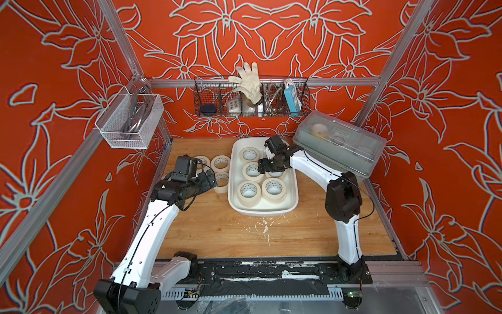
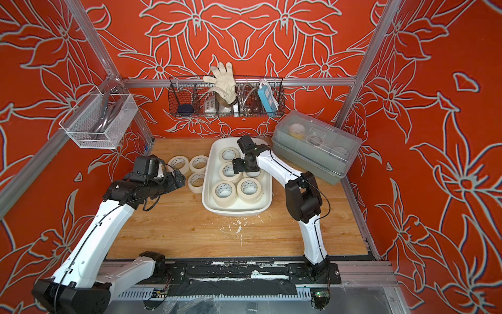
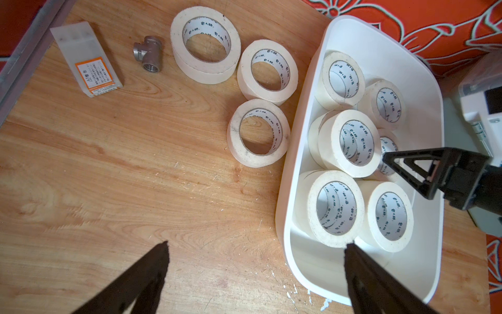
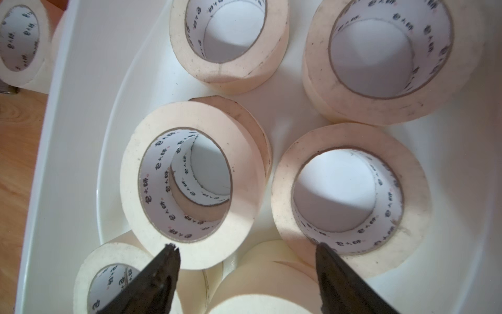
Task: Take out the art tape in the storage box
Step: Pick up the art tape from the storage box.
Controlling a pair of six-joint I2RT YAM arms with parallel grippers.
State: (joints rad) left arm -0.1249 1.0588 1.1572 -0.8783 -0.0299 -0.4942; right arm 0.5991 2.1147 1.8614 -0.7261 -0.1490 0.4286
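Sitting in the box (image 1: 260, 211) are six piles of tape rolls (image 1: 274, 199); three more rolls (image 1: 220, 156) lie beside it on the counter (image 1: 217, 231). Right tool (image 4: 245, 244) above the box and left tool (image 3: 256, 244) beside it are both spread, empty.

Both top views are looking steeply down from high up, taking in the whole light wooden tabletop (image 1: 217, 231). They're sharing nearly the same scene, w/ the wide glossy white plastic tub (image 1: 260, 210) sitting near frame centre. Left wrist cam is looking down from mid height, covering bare table & the tub. Right wrist cam is sitting v. close over the tub, cream masking-tape rolls (image 4: 130, 174) filling its frame. Both wrist views are sharing the rolls in the tub.
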